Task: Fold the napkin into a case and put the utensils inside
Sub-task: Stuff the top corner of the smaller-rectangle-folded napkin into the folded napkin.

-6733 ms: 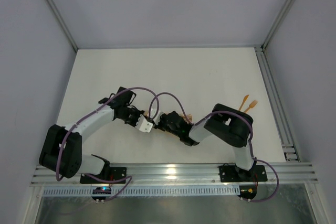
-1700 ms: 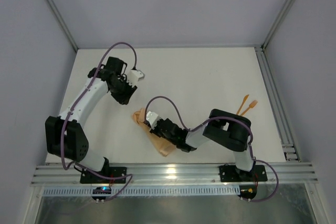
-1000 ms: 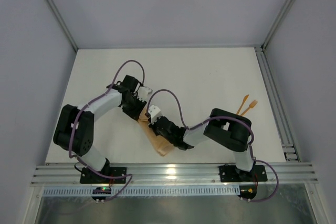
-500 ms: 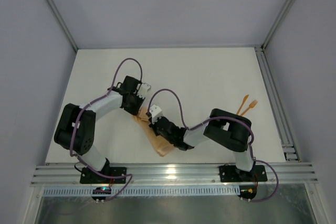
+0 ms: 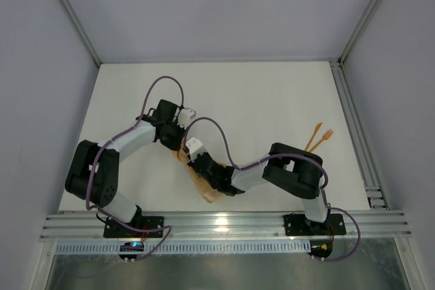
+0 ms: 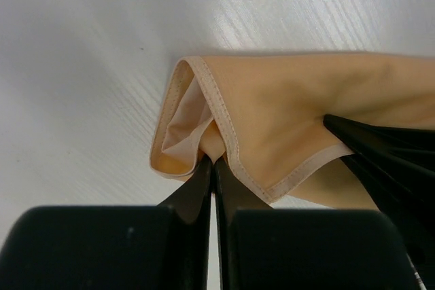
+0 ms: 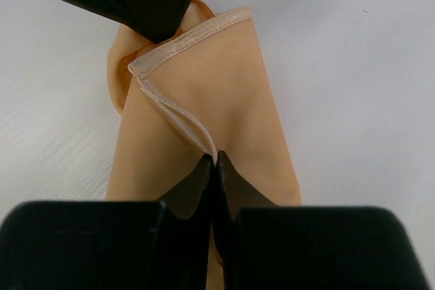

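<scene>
Biggest worry here: both claws are pinching thin hems close together. If one pulls before the other lets go, the layers could drag apart and the fold comes undone, or the slick cloth just slips out.

The left claw [image 6: 213, 162] is clenched on the folded corner of the napkin [image 6: 299, 106]. The right claw [image 7: 216, 159] is clamped on the stitched edge of an upper layer.

The napkin sits lower centre-left in the overhead view, on the worktop [image 5: 272, 93]. It's a narrow peach strip with stacked hems, a slight sheen, and one end puffed open. The utensils [image 5: 319, 135] lie well apart at the right.
</scene>
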You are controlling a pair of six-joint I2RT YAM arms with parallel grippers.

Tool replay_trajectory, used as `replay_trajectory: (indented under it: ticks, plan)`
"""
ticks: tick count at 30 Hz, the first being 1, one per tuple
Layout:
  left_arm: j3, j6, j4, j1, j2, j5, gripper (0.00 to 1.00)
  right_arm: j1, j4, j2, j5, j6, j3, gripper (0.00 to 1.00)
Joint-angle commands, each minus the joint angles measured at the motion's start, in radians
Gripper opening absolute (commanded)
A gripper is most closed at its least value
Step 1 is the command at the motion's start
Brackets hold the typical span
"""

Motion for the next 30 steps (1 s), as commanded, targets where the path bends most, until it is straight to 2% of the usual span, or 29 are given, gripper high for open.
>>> replay_trajectory:
  ticks: [1,16,23,30]
  plan:
    - [0.012,-0.020,0.039,0.004,-0.017,0.064,0.00,0.024,-0.275,0.074,0.074,-0.019,-0.008,0.09]
    - [0.026,-0.004,-0.002,0.004,-0.046,0.119,0.00,0.031,-0.491,0.158,0.135,-0.008,0.152,0.09]
    - [0.040,0.009,-0.010,0.004,-0.051,0.081,0.00,0.029,-0.514,0.158,0.118,0.001,0.141,0.08]
    - [0.040,0.000,-0.001,0.004,-0.052,0.130,0.00,0.031,-0.526,0.152,0.120,-0.003,0.130,0.08]
